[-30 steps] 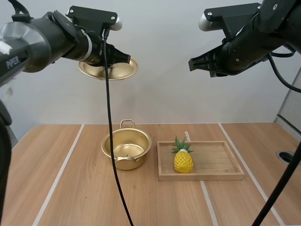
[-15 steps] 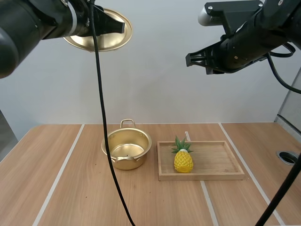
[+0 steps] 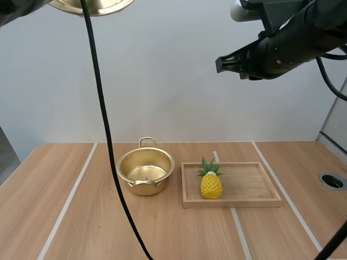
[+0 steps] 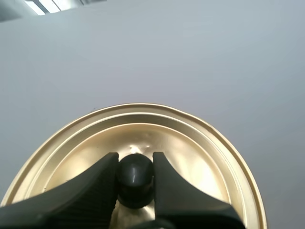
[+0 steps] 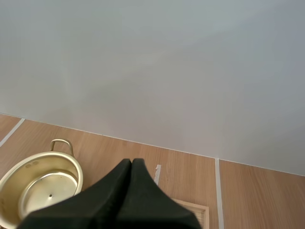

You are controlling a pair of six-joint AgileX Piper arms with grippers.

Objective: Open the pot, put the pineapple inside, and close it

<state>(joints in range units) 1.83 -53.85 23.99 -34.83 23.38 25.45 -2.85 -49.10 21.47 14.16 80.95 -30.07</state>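
Note:
The gold pot (image 3: 145,172) stands open on the table, left of a wooden tray (image 3: 249,187). A yellow pineapple (image 3: 211,182) stands upright at the tray's left end. The gold lid (image 3: 92,5) hangs high above the table's left side. In the left wrist view my left gripper (image 4: 135,172) is shut on the lid's black knob (image 4: 136,175), with the lid (image 4: 200,157) behind it. My right gripper (image 3: 220,63) is high over the tray, shut on nothing. Its fingers (image 5: 131,183) form one dark wedge beside the pot (image 5: 40,183).
The wooden table (image 3: 81,222) has pale seams running front to back. A round hole (image 3: 332,180) sits near its right edge. A plain grey wall stands behind.
My left arm has lifted the lid up and to the left, almost out of the high view. My right gripper has risen slightly. Pot, tray and pineapple have not moved.

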